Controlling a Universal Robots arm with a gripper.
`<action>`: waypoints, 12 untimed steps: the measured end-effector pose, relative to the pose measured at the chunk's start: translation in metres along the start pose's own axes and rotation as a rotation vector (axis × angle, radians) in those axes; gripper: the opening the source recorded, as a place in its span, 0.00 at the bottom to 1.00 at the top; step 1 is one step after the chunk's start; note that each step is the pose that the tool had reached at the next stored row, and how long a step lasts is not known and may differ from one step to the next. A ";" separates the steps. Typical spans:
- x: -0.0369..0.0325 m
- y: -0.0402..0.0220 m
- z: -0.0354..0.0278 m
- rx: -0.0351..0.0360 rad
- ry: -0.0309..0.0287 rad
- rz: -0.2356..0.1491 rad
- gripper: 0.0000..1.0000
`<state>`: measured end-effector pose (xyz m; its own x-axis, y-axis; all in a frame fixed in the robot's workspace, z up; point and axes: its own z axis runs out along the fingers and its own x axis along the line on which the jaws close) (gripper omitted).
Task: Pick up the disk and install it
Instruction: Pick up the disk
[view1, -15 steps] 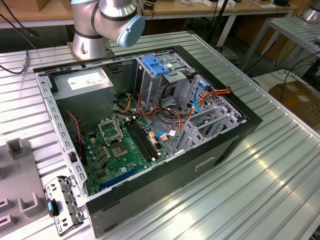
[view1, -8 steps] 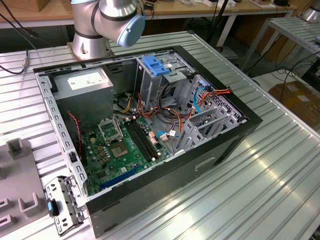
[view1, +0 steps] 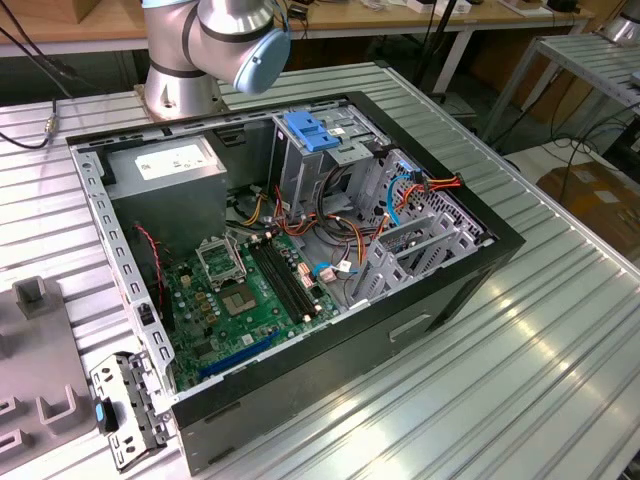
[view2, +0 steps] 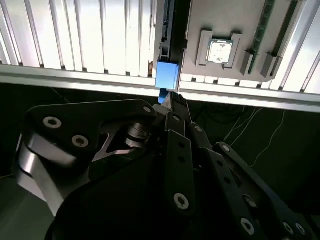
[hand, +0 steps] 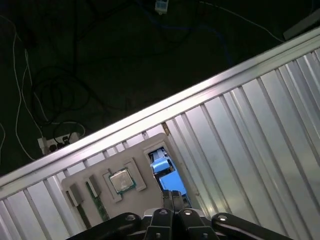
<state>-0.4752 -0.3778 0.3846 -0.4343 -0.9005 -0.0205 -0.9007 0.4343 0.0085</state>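
Second wrist view: the gripper (view2: 170, 99), fingers drawn together, hovers above the blue end of the disk (view2: 167, 75), which stands edgewise in a slot of the tray (view2: 220, 17). Pick-up step, I judge; lifting needs a firm hold and a straight pull.

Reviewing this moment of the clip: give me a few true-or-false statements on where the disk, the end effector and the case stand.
1. The computer case lies open, its motherboard exposed. True.
2. The disk already sits in the drive cage. False: it stands on edge in a slot of the grey tray.
3. The end effector is down inside the case. False: it is in the air above the disk's blue frame and the tray.
4. A processor chip lies in a tray pocket beside the disk's slot. True.
5. The latch atop the drive cage is red. False: it is blue.
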 end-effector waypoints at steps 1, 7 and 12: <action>-0.0009 -0.0018 0.0026 0.0067 0.0029 -0.022 0.11; -0.0009 -0.0021 0.0045 0.0068 0.0043 -0.111 0.11; -0.0009 -0.0021 0.0045 0.0068 0.0043 -0.112 0.11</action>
<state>-0.4729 -0.3778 0.3801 -0.3313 -0.9434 -0.0167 -0.9435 0.3313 -0.0004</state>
